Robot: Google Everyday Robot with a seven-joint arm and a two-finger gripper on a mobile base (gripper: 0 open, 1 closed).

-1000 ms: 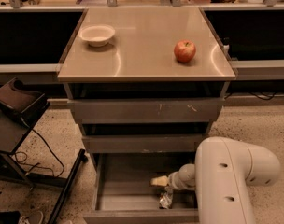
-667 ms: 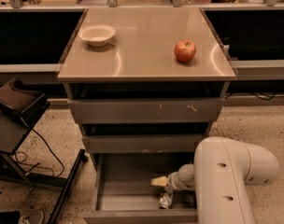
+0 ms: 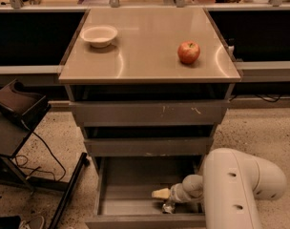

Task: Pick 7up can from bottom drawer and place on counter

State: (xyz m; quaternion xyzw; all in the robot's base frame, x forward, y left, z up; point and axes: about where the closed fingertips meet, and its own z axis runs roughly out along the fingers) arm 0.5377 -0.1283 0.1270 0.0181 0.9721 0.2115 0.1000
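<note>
The bottom drawer (image 3: 111, 209) is pulled open below the two narrower drawers. My white arm reaches into it from the right, and my gripper (image 3: 161, 193) is low inside the drawer, right of its middle. A small shiny object, which looks like the 7up can (image 3: 168, 206), lies on the drawer floor just below and right of the gripper, partly hidden by my wrist. I cannot tell whether the gripper touches it. The beige counter (image 3: 145, 56) tops the cabinet.
A red apple (image 3: 189, 52) sits on the counter at the right and a white bowl (image 3: 99, 35) at the back left. A dark chair or stand (image 3: 16, 113) with cables is on the floor to the left of the cabinet.
</note>
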